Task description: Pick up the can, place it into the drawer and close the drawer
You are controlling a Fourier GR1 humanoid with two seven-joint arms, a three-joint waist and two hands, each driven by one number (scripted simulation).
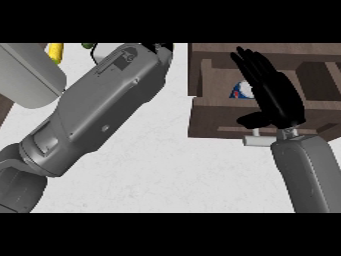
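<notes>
The right forearm (313, 175) comes in over the near right part of the counter (173, 165). The right hand (276, 97) is open, fingers straight and together, pointing away and slightly left, with the thumb (250, 120) out to the left. The left forearm (92, 110) slants from the near left corner toward the far middle, and the left hand (162, 48) barely shows at its end.
</notes>
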